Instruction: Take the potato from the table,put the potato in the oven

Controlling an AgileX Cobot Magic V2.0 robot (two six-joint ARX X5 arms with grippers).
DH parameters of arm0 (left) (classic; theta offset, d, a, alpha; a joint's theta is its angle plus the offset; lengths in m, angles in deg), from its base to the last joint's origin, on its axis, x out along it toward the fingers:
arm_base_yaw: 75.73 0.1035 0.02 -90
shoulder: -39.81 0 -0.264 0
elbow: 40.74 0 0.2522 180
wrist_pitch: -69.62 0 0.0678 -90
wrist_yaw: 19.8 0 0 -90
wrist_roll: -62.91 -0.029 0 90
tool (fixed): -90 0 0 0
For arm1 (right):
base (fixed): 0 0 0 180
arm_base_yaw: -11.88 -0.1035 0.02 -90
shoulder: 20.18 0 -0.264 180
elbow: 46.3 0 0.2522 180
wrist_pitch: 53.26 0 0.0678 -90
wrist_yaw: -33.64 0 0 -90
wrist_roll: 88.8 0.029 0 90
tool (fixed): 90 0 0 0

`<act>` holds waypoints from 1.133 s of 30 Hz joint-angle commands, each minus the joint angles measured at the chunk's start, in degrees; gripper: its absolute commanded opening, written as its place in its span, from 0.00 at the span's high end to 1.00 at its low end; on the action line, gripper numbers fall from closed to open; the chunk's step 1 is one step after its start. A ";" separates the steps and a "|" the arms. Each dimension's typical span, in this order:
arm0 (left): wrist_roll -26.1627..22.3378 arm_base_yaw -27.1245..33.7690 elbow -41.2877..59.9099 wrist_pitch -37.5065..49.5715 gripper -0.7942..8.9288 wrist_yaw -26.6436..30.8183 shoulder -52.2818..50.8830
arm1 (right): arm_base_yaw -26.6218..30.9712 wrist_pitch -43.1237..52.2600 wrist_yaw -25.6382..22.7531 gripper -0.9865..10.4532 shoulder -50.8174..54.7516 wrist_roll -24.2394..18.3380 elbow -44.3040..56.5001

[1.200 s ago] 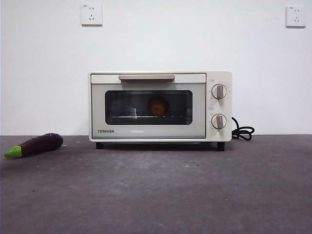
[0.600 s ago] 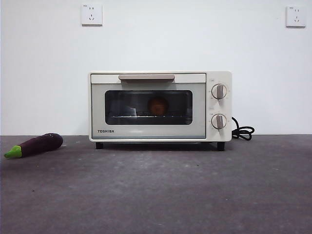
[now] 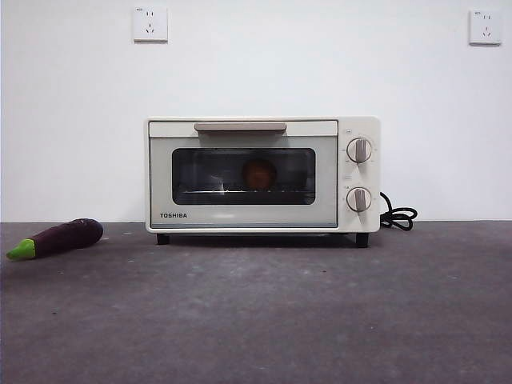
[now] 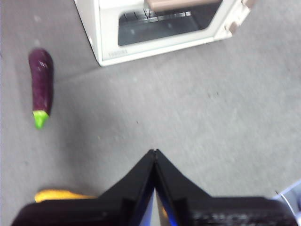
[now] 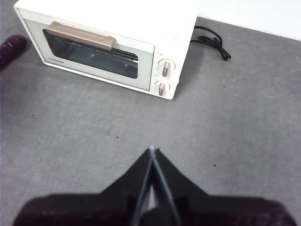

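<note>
The potato point(image 3: 259, 174), an orange-brown round lump, sits on the rack inside the cream-white oven point(image 3: 262, 174), seen through the dark glass of the shut door. That oven stands at the back of the dark grey table point(image 3: 256, 312). Both arms hang back over the table's near part, out of the front view. My left gripper point(image 4: 154, 151) is shut and holds nothing, well short of the oven point(image 4: 160, 28). My right gripper point(image 5: 152, 149) is also shut and empty, facing the oven point(image 5: 108, 44) from a distance.
A purple eggplant point(image 3: 58, 238) with a green stem lies on the table left of the oven, also seen as the eggplant point(image 4: 41, 84) and eggplant point(image 5: 11, 48). The oven's black cord point(image 3: 398, 214) coils at its right. A yellow object point(image 4: 59, 195) shows beside my left gripper.
</note>
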 commanded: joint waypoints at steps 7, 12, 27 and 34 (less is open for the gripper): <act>-8.04 0.11 0.02 8.63 0.92 0.07 -7.82 | 0.00 -1.20 -0.13 0.91 -0.15 -0.22 0.20; -11.47 0.13 1.79 13.81 0.92 0.02 -12.63 | 0.00 -1.20 -0.13 0.91 -0.15 -0.22 0.20; -12.37 2.21 34.40 38.66 0.92 0.04 -30.93 | 0.00 -1.20 -0.13 0.91 -0.15 -0.22 0.20; -12.94 5.11 47.65 47.39 0.92 0.02 -36.30 | 0.00 -1.20 -0.13 0.91 -0.15 -0.22 0.20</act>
